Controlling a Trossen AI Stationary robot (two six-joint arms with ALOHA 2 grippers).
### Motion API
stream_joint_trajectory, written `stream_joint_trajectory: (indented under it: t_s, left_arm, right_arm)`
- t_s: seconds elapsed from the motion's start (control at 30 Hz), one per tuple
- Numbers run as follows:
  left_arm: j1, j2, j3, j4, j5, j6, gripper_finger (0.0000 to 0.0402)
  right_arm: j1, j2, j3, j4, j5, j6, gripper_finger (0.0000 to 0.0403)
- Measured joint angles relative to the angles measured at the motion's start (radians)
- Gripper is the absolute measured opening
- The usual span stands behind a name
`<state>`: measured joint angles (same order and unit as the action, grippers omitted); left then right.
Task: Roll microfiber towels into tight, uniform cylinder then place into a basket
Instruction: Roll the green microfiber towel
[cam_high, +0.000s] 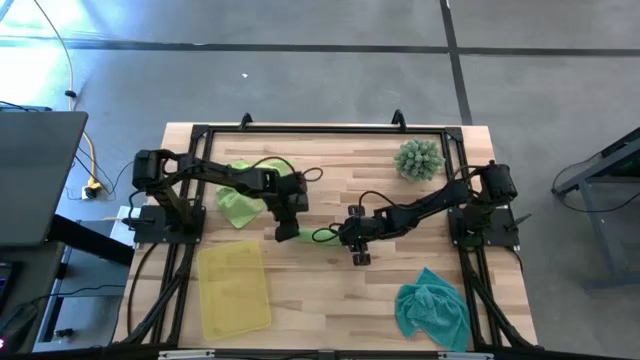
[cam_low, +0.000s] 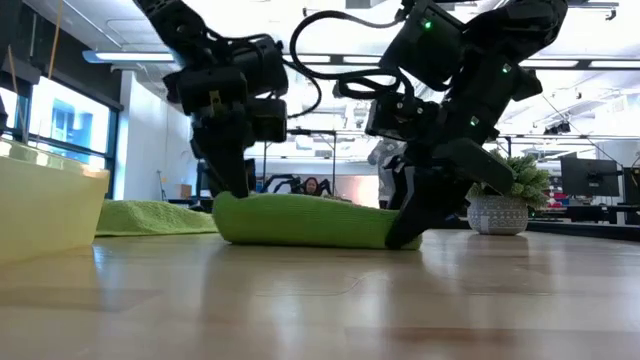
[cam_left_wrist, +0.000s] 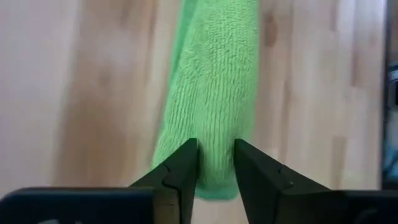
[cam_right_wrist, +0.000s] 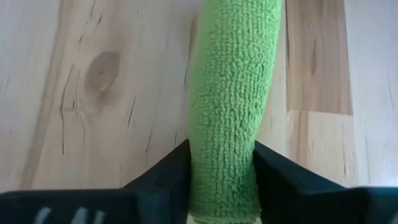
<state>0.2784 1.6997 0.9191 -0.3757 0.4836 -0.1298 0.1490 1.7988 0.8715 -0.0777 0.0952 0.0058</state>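
Centre of the high view: rolled lime towel lies on the table, left gripper and right gripper pinching opposite ends. Risk: uneven lifting unrolls it short of the basket, lower left.

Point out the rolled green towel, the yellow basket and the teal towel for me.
rolled green towel (cam_low: 305, 221): low view, middle of the roll.
yellow basket (cam_high: 236, 313): high view, its near wall.
teal towel (cam_high: 432, 308): high view, centre of the crumpled cloth.
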Motion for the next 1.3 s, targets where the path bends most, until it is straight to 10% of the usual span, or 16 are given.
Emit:
stream_joint_trajectory:
  t_s: [0.43, 0.7, 1.3]
  left_arm:
    - [-0.121, -0.094, 0.012, 0.118, -0.156, 0.1, 0.0131]
    - [-0.251, -0.038, 0.01, 0.335, -0.508, 0.182, 0.0131]
    - [-0.27, 0.183, 0.01, 0.479, -0.614, 0.182, 0.0131]
  right_arm:
    - [0.0, -0.001, -0.001, 0.004, 0.001, 0.047, 0.005]
    - [0.0, 0.0, -0.002, 0.017, 0.013, 0.047, 0.0061]
    - [0.0, 0.002, -0.003, 0.028, 0.012, 0.064, 0.0072]
